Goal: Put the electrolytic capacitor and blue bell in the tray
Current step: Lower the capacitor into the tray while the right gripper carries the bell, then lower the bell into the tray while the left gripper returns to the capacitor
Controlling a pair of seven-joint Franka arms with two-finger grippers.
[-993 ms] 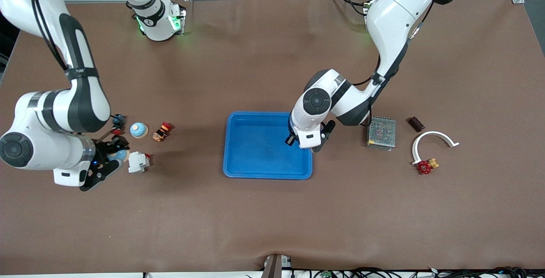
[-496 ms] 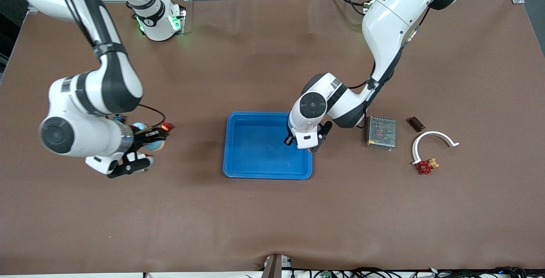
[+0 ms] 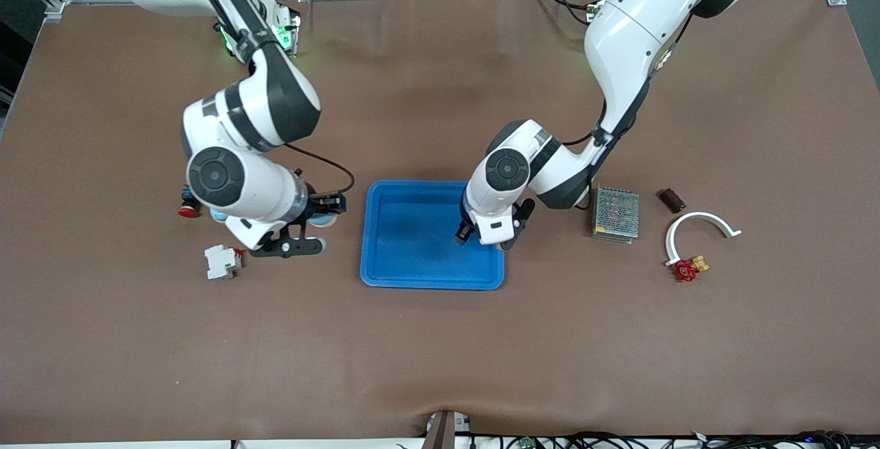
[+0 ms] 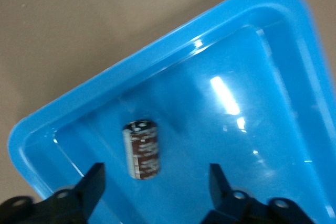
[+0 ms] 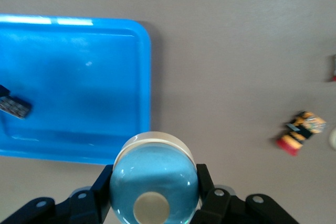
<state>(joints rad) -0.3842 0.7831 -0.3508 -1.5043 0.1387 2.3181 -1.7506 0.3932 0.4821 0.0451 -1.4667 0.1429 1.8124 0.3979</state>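
Observation:
The blue tray (image 3: 412,249) sits mid-table. A dark brown electrolytic capacitor (image 4: 142,149) lies on its side on the tray floor (image 4: 252,129). My left gripper (image 4: 156,182) hangs open just above the capacitor, with both fingers clear of it. In the front view the left gripper (image 3: 489,234) is over the tray's end nearest the left arm and hides the capacitor. My right gripper (image 5: 154,190) is shut on the blue bell (image 5: 154,174), a light blue dome on a cream base. It holds the blue bell (image 3: 320,218) over the table just outside the tray rim (image 5: 144,77).
A white breaker block (image 3: 223,261) and a red-capped part (image 3: 187,210) lie toward the right arm's end. A red-and-yellow part (image 5: 302,129) lies there too. A grey mesh box (image 3: 616,213), dark block (image 3: 672,199), white arc (image 3: 698,223) and red piece (image 3: 685,269) lie toward the left arm's end.
The right arm swung from its end of the table to the tray's edge, carrying the blue bell. The left gripper opened, and the capacitor now lies loose in the tray.

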